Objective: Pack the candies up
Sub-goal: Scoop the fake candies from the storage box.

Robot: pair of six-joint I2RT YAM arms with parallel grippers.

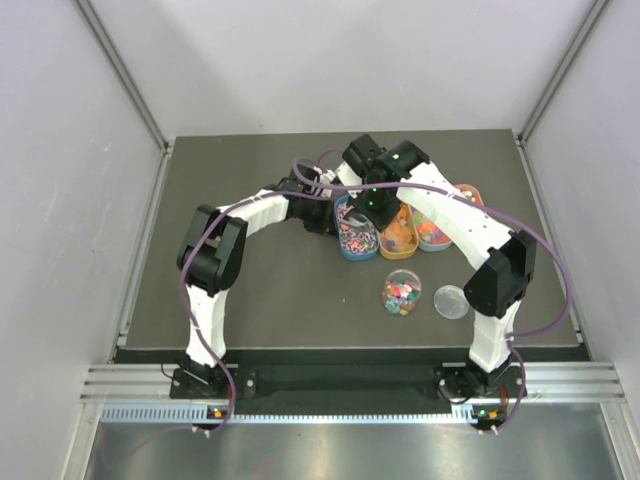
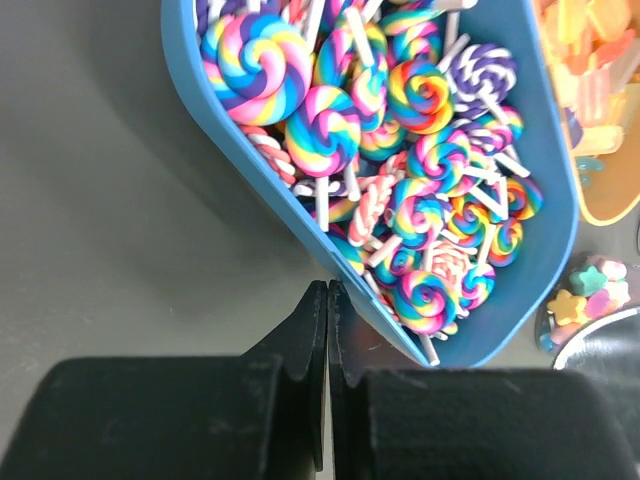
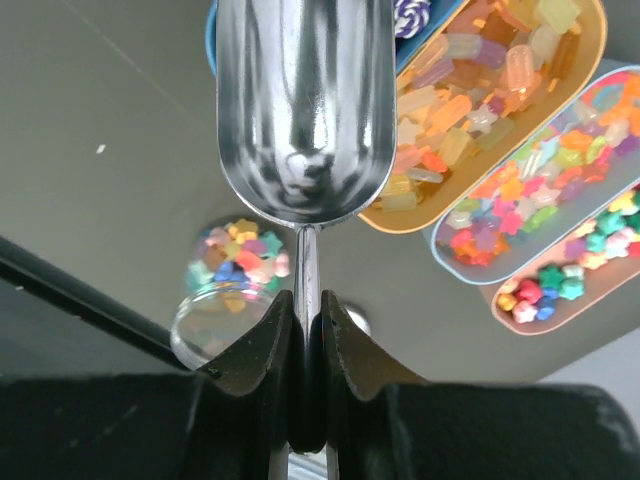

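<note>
Many candies [image 2: 400, 150] heaped in oval trays [image 2: 555, 230] behind jar [image 3: 235, 285]: light, loose, scatter-prone; likely better scooped than pinched. Right end effector [image 3: 309, 320] clamped on scoop [image 3: 305, 110] handle, beyond jar. Left end effector [image 2: 328, 300] clenched, empty, behind jar.

Ahead and to the left of the left pincer [image 2: 327, 295], the dark grey surface [image 2: 120, 220] lies bare. Ahead to its right, the wall of the blue oval tray [image 2: 548, 270] stands close to the fingertips.

The silver metal scoop [image 3: 300, 100] fills the space ahead of the right pincer [image 3: 309, 305]. The clear round jar [image 3: 205, 325] stands below to its left. The orange oval tray [image 3: 592, 35], pale blue oval tray [image 3: 437, 245] and pink oval tray [image 3: 540, 330] crowd its right.
</note>
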